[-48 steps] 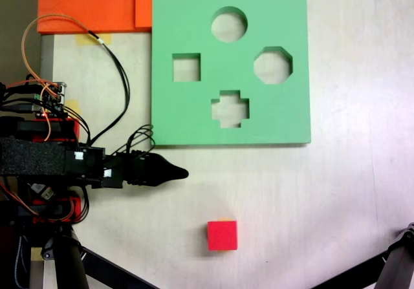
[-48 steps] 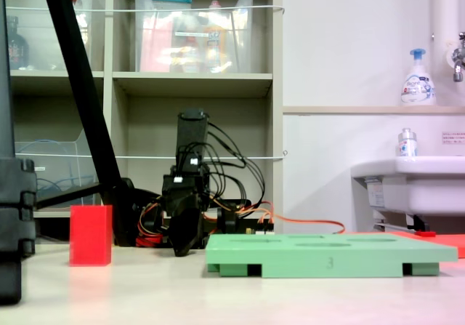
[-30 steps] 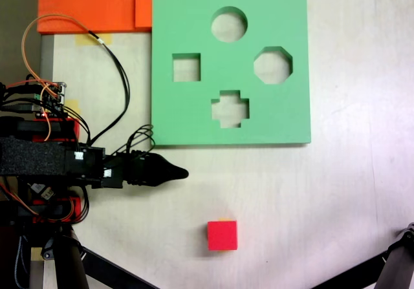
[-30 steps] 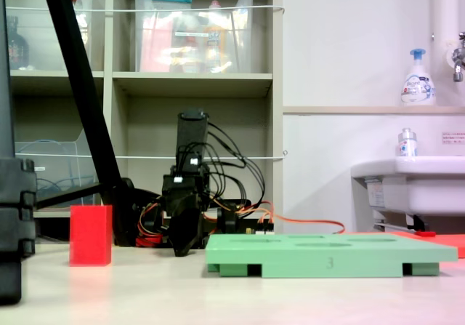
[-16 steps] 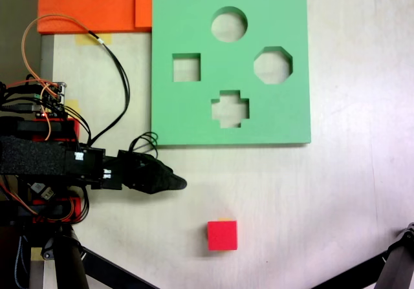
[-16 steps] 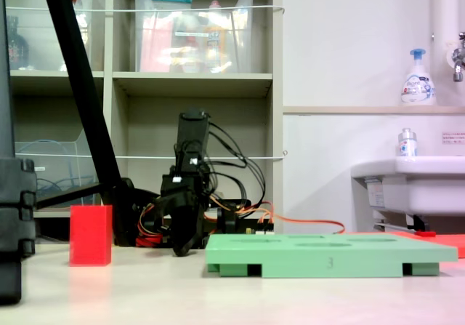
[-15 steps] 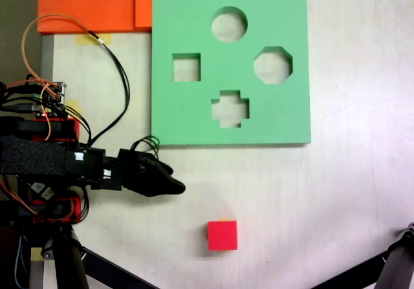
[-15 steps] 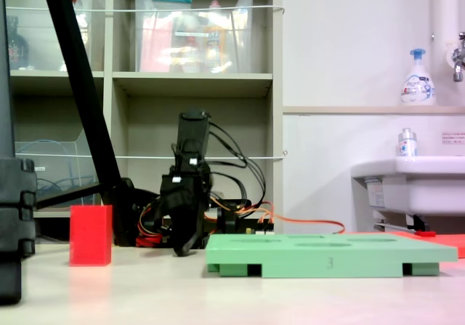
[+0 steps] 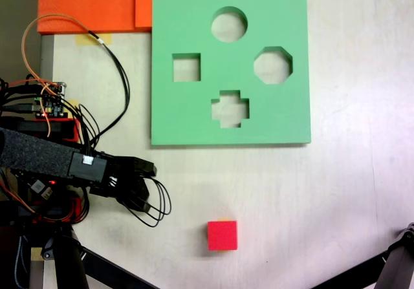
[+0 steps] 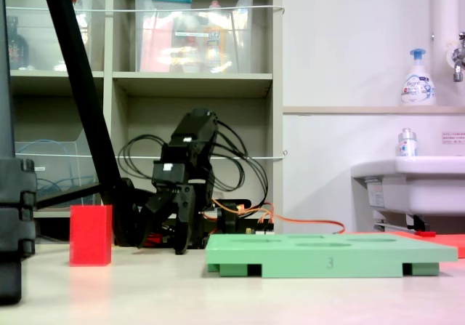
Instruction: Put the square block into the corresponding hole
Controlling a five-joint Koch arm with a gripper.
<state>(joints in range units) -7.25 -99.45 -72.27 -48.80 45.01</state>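
Note:
The square block (image 9: pixel 222 235), a small red cube, rests on the pale table below the green foam board (image 9: pixel 194 117); it is also at the left in a fixed view, the square block (image 10: pixel 91 235). The corresponding hole (image 9: pixel 186 67) is the square cutout at the board's left. My gripper (image 9: pixel 143 187) hangs left of the cube, tipped steeply down, well apart from it. From the side the gripper (image 10: pixel 164 242) has its jaws spread, with nothing between them.
Orange foam sheets (image 9: pixel 97 4) lie at the top left corner. Round (image 9: pixel 229 24), octagonal (image 9: pixel 273 65) and cross-shaped (image 9: pixel 229 108) cutouts share the board. Loose black cables (image 9: pixel 154 206) loop beside the gripper. Tripod legs (image 9: pixel 388 269) cross the lower corners.
The gripper has pulled back left, pitched downward and closed its jaws a little; before, it slanted right with jaws slightly wider open. The cube and board have not moved.

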